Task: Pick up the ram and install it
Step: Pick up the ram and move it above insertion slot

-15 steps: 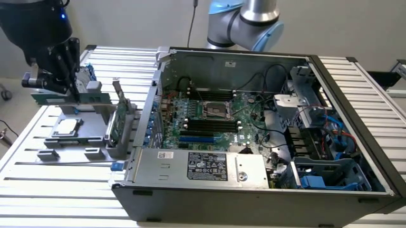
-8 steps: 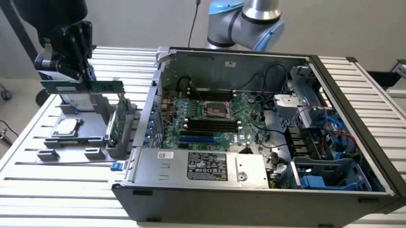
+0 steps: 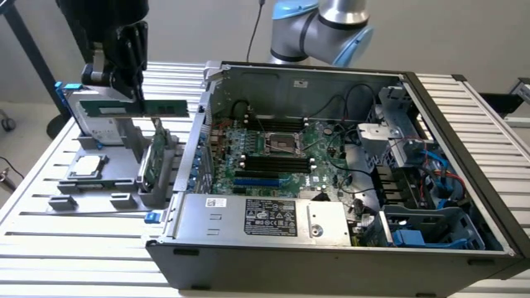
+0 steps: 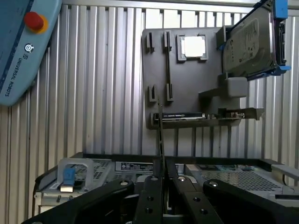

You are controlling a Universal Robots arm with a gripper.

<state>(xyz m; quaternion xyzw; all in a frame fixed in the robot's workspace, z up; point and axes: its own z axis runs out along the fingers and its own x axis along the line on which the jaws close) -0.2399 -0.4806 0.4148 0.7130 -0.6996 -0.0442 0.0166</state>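
Observation:
The ram (image 3: 163, 107), a thin dark-green stick, hangs level in the air above the grey holder (image 3: 91, 152) at the exterior view's left, clear of its slots. My gripper (image 3: 133, 93) is shut on the ram's upper edge. In the wrist view the ram (image 4: 160, 135) shows edge-on as a thin dark line, pinched between the black fingers (image 4: 149, 196). The open computer case (image 3: 463, 124) lies to the exterior view's right, with the motherboard (image 3: 323, 149) and its black memory slots (image 3: 273, 163) facing up.
The holder also carries a silver hard drive with blue rails (image 4: 250, 39), a processor chip (image 4: 193, 46) and an upright green expansion card (image 3: 156, 158). A teach pendant (image 4: 23, 46) lies on the slatted table. Cables and a drive cage (image 3: 414, 161) crowd the case's right side.

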